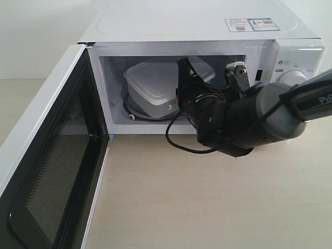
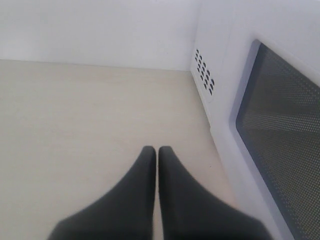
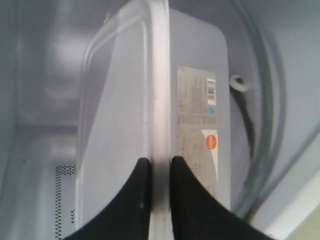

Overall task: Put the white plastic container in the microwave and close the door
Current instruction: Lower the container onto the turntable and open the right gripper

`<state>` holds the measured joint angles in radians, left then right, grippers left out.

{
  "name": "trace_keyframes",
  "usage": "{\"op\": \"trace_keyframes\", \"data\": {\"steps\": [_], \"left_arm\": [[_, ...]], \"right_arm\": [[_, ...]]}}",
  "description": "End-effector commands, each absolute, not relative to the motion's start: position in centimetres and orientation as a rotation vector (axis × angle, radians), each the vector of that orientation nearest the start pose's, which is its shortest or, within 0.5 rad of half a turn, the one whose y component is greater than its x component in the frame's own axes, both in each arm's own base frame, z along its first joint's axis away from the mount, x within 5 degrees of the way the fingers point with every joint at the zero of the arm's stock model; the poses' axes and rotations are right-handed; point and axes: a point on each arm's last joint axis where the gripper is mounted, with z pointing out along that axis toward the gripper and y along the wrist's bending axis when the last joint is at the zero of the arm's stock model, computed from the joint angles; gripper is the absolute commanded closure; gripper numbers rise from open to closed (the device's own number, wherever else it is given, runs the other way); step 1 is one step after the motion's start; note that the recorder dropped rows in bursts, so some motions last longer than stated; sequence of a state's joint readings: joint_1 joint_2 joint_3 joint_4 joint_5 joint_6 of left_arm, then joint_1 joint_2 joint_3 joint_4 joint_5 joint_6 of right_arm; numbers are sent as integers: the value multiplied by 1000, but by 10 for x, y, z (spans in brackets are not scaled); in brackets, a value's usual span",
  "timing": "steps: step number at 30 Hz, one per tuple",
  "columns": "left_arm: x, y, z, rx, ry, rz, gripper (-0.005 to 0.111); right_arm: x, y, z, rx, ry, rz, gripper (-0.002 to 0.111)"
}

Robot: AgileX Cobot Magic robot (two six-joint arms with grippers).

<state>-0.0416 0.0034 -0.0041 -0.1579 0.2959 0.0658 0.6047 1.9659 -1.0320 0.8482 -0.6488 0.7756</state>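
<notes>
Bench: pale wood-grain tabletop (image 1: 207, 197), plain white wall (image 1: 41, 36) behind it. From the exterior camera, the boxy white countertop microwave (image 1: 197, 21) stands at 12 o'clock on the table, with two printed labels (image 1: 249, 24) on its top and a round white knob (image 1: 290, 78) on the panel at 3 o'clock.

The white microwave door with the black perforated-mesh inner face (image 1: 57, 155) is swung wide open toward 8 o'clock.

The rectangular translucent-white plastic container with the rimmed lid (image 1: 155, 85) is inside the cavity, in its 9 o'clock half, above the clear glass turntable (image 3: 270, 125). The lid is on. I cannot tell what is in it, or whether its base is fully seated. It looks tilted, with the lid facing up and partly toward the opening. Its long axis runs roughly 9 to 3 o'clock across the cavity mouth. A paper label with a barcode and an orange dot (image 3: 197, 115) is on the box wall below the rim.

The right gripper (image 3: 157, 162) reaches into the cavity from 4 o'clock and is pinching the container's rim between its two black fingers. A loose black cable (image 1: 174, 140) loops under the dark grey right arm (image 1: 270, 114).

The left gripper (image 2: 157, 150) has its fingers pressed together and holds nothing. It hangs over bare tabletop, just beside the door's outer face and near the side vent holes (image 2: 204, 71).
</notes>
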Motion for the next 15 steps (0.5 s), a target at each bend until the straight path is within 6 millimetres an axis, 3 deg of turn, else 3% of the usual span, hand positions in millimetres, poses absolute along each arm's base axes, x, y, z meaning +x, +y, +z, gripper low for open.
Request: {"op": "trace_keyframes", "data": {"steps": [1, 7, 12, 15], "left_arm": [[54, -7, 187, -20, 1776, -146, 102], [54, -7, 187, -20, 1776, -146, 102], [54, -7, 187, -20, 1776, -146, 102], [54, -7, 187, -20, 1776, -146, 102]], "right_arm": [[361, 195, 174, 1172, 1612, 971, 108], [362, 196, 175, 1217, 1588, 1004, 103], [362, 197, 174, 1226, 1608, 1006, 64], [361, 197, 175, 1222, 1613, 1009, 70]]}}
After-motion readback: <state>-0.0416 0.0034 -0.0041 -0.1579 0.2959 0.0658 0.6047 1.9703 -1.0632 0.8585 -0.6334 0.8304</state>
